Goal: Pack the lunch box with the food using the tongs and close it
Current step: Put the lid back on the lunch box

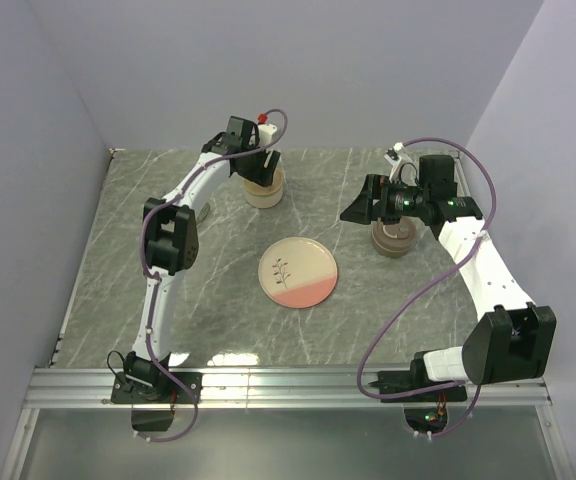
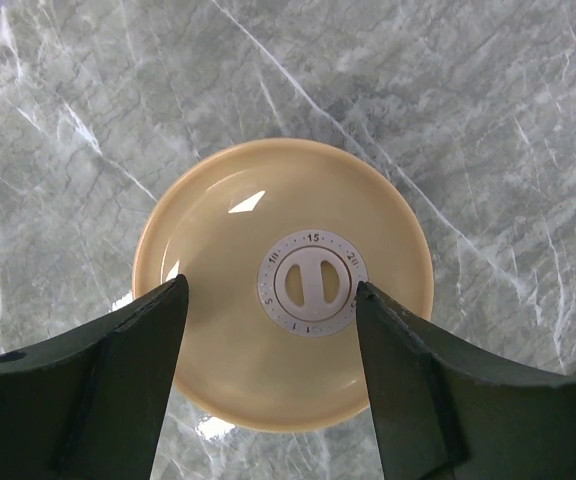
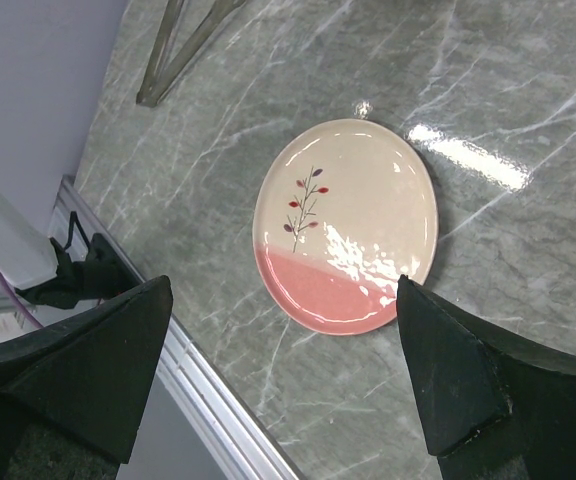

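At the upper left of the overhead frame, above the cream round lunch box, my left jaws stand wide and empty. They straddle the dial-marked lid from above; whether they touch it I cannot tell. At the right of that frame the right jaws, fully spread and holding nothing, hover near a second round container. Their own camera looks down on the bare plate at the middle of the desk. The tongs lie in the upper left corner of the right wrist view, well apart from the plate and untouched. No food shows in any view. I judge the work to be at its end: the lid is on and the box is closed. No next move is called for: the lid stays on, and the arms stay as they are. Whether the left jaws' spread clears the lid's rim I cannot tell.
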Controlling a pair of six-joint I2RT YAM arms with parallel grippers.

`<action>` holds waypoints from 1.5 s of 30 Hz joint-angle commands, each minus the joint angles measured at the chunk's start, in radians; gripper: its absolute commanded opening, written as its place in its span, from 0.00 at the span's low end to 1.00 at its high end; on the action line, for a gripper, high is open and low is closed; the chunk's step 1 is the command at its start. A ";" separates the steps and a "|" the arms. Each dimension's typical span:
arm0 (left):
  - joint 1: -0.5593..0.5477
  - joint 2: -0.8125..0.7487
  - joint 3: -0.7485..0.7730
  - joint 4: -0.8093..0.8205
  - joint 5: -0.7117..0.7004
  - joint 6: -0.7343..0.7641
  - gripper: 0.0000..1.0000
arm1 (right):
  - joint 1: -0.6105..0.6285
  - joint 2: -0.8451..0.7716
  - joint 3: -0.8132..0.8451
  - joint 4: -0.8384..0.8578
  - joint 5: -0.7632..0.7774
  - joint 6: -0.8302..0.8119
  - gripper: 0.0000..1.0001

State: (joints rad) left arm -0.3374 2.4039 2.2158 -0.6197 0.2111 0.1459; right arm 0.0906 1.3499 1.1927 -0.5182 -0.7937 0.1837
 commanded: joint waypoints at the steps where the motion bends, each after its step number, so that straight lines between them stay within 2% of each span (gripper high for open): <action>1: -0.005 0.018 -0.056 -0.058 -0.030 0.038 0.73 | -0.008 0.005 0.018 0.007 0.005 -0.015 1.00; 10: -0.005 0.024 -0.094 -0.089 -0.021 0.044 0.69 | -0.006 0.005 0.018 0.006 0.005 -0.013 1.00; 20: -0.002 0.008 -0.179 -0.112 -0.013 0.064 0.70 | -0.006 -0.003 0.010 0.004 0.016 -0.024 1.00; 36: 0.000 0.004 -0.148 -0.112 0.027 0.054 0.69 | -0.008 -0.009 0.001 0.000 0.014 -0.032 1.00; 42: 0.000 0.058 0.002 -0.189 0.036 0.069 0.69 | -0.006 0.002 0.008 -0.009 0.005 -0.032 1.00; 45: 0.008 0.017 -0.039 -0.114 0.057 0.049 0.69 | -0.006 -0.005 0.007 -0.011 0.010 -0.038 1.00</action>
State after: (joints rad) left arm -0.3370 2.3974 2.2082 -0.6395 0.2283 0.2089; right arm 0.0906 1.3590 1.1927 -0.5304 -0.7765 0.1642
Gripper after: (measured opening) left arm 0.690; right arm 0.996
